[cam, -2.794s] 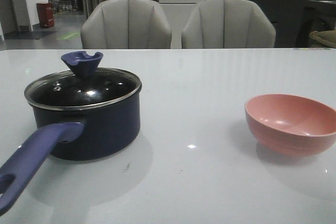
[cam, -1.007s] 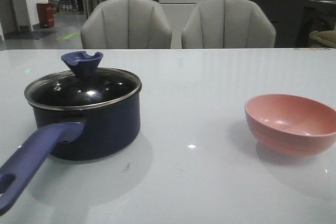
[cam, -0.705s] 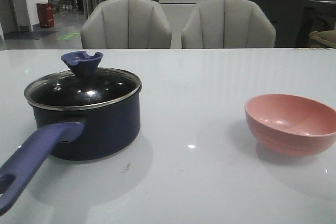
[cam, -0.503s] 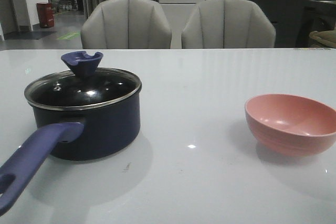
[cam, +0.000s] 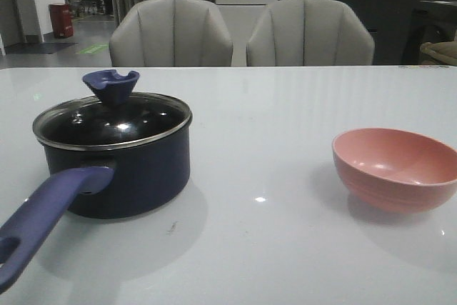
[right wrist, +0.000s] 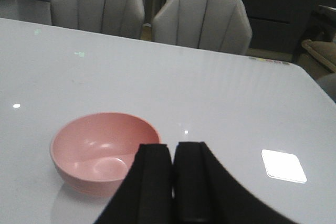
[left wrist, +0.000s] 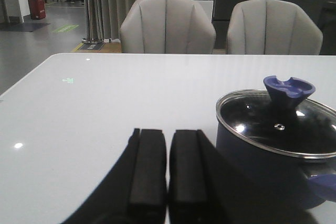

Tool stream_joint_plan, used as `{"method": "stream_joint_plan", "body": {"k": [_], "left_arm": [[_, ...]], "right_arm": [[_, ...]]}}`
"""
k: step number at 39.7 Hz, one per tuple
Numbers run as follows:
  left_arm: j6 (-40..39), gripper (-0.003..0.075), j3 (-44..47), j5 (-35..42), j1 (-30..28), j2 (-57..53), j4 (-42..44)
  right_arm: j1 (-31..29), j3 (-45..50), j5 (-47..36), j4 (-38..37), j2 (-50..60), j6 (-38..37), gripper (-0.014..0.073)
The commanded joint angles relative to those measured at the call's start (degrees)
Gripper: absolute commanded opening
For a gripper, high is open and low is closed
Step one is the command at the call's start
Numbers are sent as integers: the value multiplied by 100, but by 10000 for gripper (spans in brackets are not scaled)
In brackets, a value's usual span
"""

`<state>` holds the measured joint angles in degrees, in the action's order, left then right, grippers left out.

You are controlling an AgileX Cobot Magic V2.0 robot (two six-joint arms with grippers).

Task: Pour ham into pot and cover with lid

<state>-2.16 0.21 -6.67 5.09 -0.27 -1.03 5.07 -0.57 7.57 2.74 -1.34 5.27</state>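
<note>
Left gripper (left wrist: 168, 174): seen only in the left wrist view; its fingers are pressed together with nothing between them, just beside the pot and apart from it.
Pot (cam: 121, 169): stood on the left part of the table (cam: 271, 248), its long handle (cam: 43, 219) pointed toward the robot, probably so that it can be steadied from that side.
Lid (cam: 114, 121): seated on the pot rim with the notched knob (cam: 111, 85) upright; the covering step appears complete, judged from this placement.
Ham: not seen in any view; it is judged to lie inside the pot, though the dark glass does not show it.
Pink bowl (cam: 395, 168): set upright on the right part of the table, well apart from the pot; its inside is shown bare in the right wrist view.
Right gripper (right wrist: 171, 179): clenched and holding nothing, just beside the bowl.
Surroundings: two grey chairs (cam: 171, 33) are placed behind the table; nothing stands between pot and bowl.
</note>
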Motion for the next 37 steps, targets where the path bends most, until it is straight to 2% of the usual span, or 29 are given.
{"method": "stream_joint_plan", "body": {"k": [1,8,13,37], "left_arm": [[-7,119,133,489,46,-108,0],[-7,120,133,489,46,-108,0],[-7,119,133,489,46,-108,0],[-7,119,133,489,46,-108,0]], "right_arm": [[-152,54,-721,-202,-67,-229,148],[-154,183,-824,-274,134,-367,148],[-149,183,-814,-495,307,-769,148],[-149,183,-757,-518,307,-763,148]]}}
